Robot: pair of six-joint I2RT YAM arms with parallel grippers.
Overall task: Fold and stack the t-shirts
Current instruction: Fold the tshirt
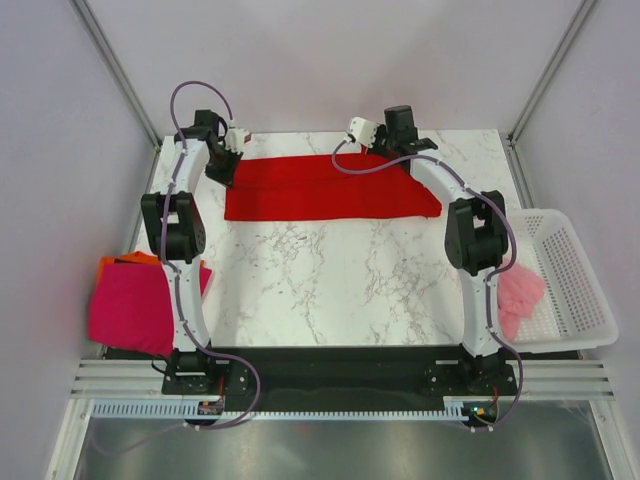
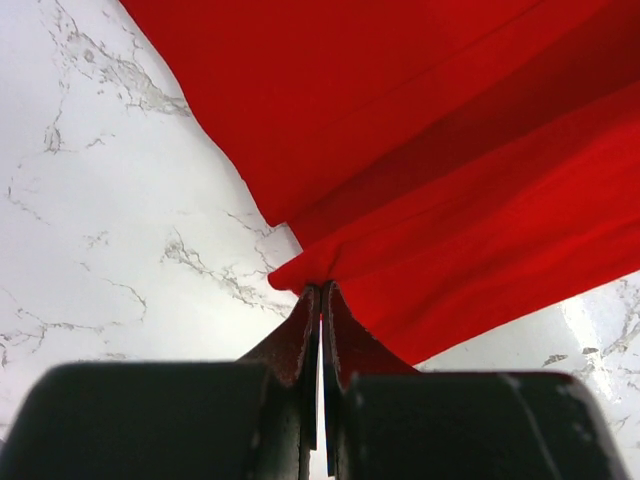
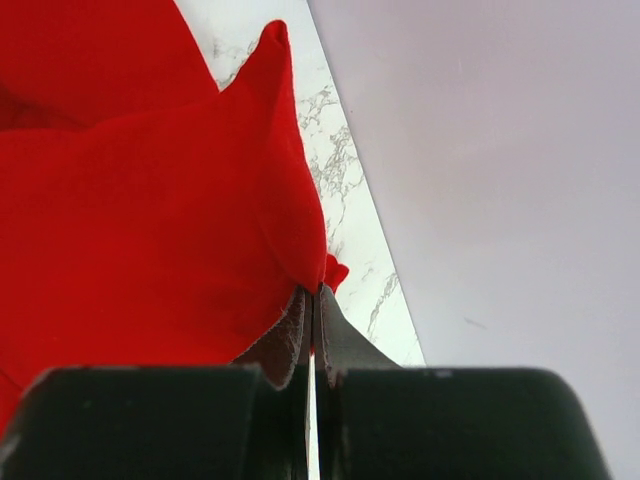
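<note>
So the left end effector (image 2: 321, 290) is clenching the left edge of the soft bright red cloth t-shirt (image 1: 320, 190), and the right end effector (image 3: 312, 292) is pinching the far edge. The shirt's lying spread across the far side of the white marble worktop (image 1: 330, 290). Guessing it's light and floppy, so gripping hems and corners is making sense

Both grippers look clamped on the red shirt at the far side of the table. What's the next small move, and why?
Probably open both and let go of the cloth. The left gripper is shut on the left edge and the right gripper on the far edge of the red shirt, which lies flat across the table; letting go should free the grippers to take a new hold.
</note>
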